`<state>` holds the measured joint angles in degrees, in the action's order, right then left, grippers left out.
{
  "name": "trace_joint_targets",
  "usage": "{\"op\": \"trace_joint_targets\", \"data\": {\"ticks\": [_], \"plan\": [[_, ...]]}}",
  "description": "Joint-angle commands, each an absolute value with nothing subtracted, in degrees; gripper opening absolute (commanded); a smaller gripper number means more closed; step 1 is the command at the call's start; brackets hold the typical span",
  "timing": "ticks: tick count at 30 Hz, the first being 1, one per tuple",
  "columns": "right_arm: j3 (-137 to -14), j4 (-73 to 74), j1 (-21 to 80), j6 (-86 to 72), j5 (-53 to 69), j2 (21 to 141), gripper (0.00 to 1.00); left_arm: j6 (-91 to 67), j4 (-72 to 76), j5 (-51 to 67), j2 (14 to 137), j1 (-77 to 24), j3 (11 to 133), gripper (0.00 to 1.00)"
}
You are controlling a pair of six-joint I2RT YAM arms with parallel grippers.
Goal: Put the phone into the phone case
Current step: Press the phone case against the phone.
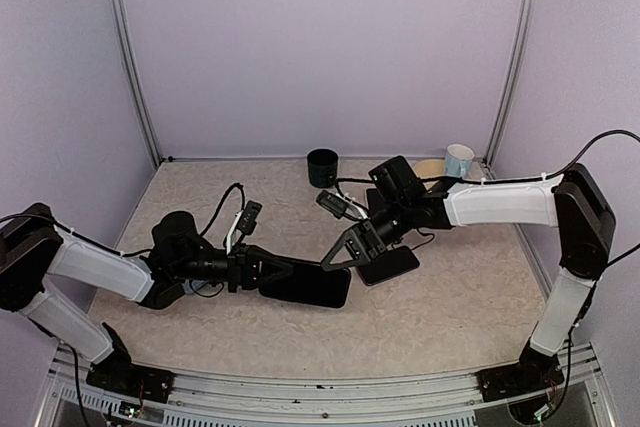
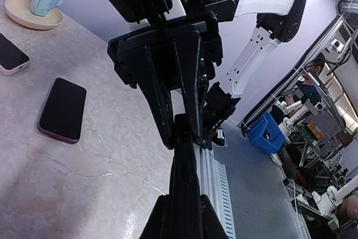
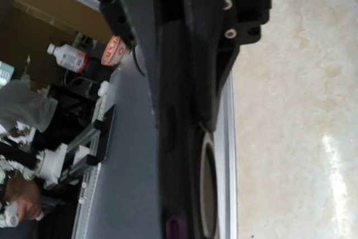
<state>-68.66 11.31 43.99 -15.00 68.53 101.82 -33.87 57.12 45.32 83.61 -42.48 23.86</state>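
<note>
I hold a flat black phone case [image 1: 310, 287] well above the table, between both arms. My left gripper [image 1: 262, 272] is shut on its near end, seen edge-on in the left wrist view [image 2: 183, 166]. My right gripper [image 1: 335, 259] is opening at the far end, its two fingers [image 2: 162, 104] letting go of the case's tip. The right wrist view shows a round ring on the case [image 3: 208, 188] and a small purple patch at its lower end. The phone [image 1: 392, 265], dark with a purple edge, lies flat on the table [image 2: 62, 110], apart from the case, just right of my right gripper.
A second phone with a white edge [image 2: 8, 54] lies further back. A black cup [image 1: 322, 167] stands at the back centre. A pale blue mug [image 1: 458, 159] sits on a tan plate [image 2: 22, 18] at the back right. The metal front rail [image 2: 215, 188] runs along the table edge.
</note>
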Motion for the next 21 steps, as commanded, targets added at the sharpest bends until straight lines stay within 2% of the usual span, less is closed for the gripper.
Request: {"op": "trace_joint_targets", "data": {"ticks": [1, 3, 6, 10, 14, 16, 21], "plan": [[-68.9, 13.5, 43.1, -14.8, 68.0, 98.6, 0.27, -31.6, 55.7, 42.3, 82.5, -42.2, 25.4, 0.00], [-69.3, 15.6, 43.1, -12.2, 61.6, 97.0, 0.36, -32.1, 53.5, 41.1, 82.7, -42.0, 26.4, 0.00], [-68.8, 16.7, 43.6, -7.2, 52.6, 94.3, 0.45, -33.7, 52.1, 41.0, 83.2, -41.9, 27.6, 0.00], [-67.2, 16.3, 46.7, 1.0, 39.7, 90.6, 0.75, -35.9, 49.7, 41.0, 84.1, -41.6, 29.5, 0.00], [-65.1, 14.3, 51.3, 8.0, 28.9, 88.1, 0.96, -37.9, 49.2, 41.6, 84.4, -41.7, 30.3, 0.00], [-64.0, 13.0, 53.2, 10.7, 23.9, 87.6, 1.00, -38.1, 48.3, 41.7, 84.2, -41.7, 30.8, 0.00], [-62.9, 10.7, 56.9, 15.4, 15.7, 87.7, 1.00, -38.7, 46.4, 41.1, 83.9, -41.7, 31.5, 0.00]]}}
